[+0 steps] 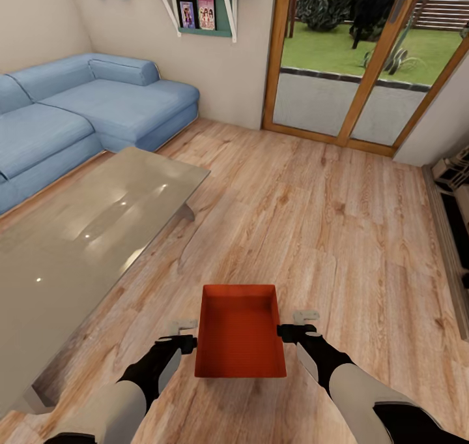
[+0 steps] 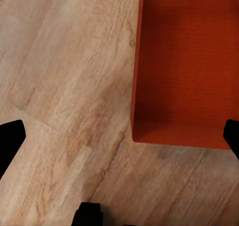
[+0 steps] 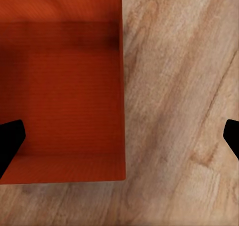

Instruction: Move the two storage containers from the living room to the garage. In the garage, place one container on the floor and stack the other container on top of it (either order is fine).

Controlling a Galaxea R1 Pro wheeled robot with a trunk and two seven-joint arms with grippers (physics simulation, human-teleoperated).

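One orange bin [image 1: 240, 336] sits between two grippers, left gripper [image 1: 184, 335] and right gripper [image 1: 298, 323], both spread apart, over wood floor [image 1: 312, 222].

In the left wrist view the orange-red container [image 2: 184, 61] is cut by the picture's edge, so its far end is not seen, and in the right wrist view it [image 3: 59, 86] is cut the same way. The black fingertips [image 2: 11, 139] show as corners at the frame edges, so neither gripper grips anything. In the head view the sofa [image 1: 78, 111] and the glass table [image 1: 78, 235] run off the frame.
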